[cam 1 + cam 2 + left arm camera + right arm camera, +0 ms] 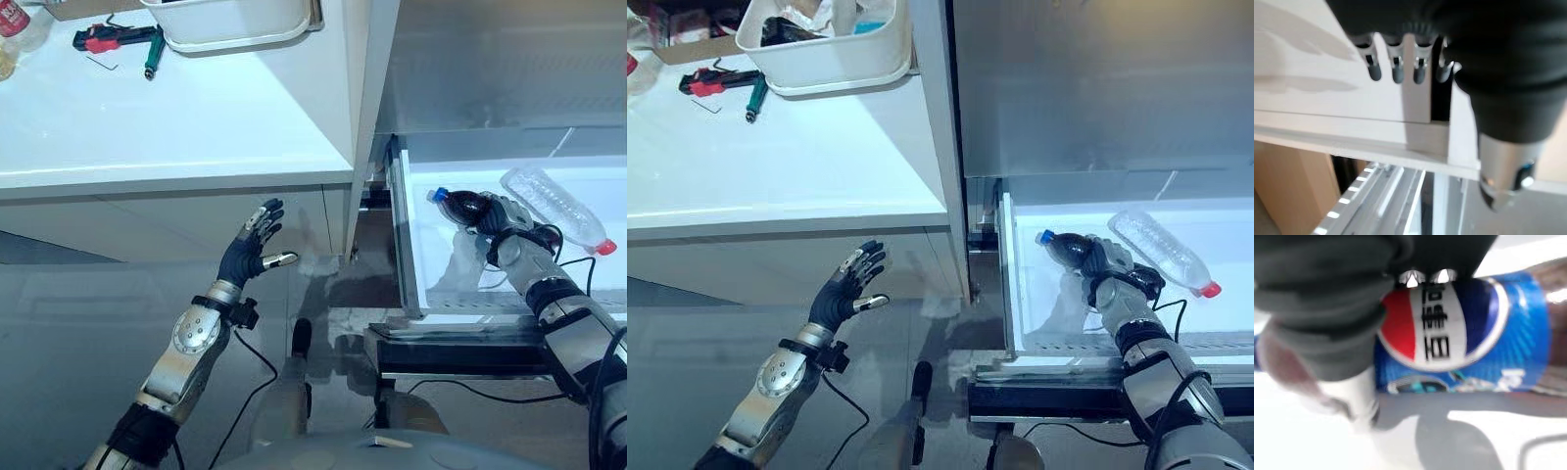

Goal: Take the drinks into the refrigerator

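White fridge drawer [416,255]: clear bottle [556,207]; cola bottle [460,205] in right hand [502,217]

Print on cola bottle [1508,347]: red-white-blue roundel w/ dark characters, blue wrap.

1. The left hand [253,247] is raised on the left of the scene, with its silver dark-tipped fingers [1396,66] straight and spread and the thumb apart; it holds nothing.
2. The right hand [1104,262] reaches far on the right, with its fingers curled around a dark cola bottle with a blue cap [1065,248].
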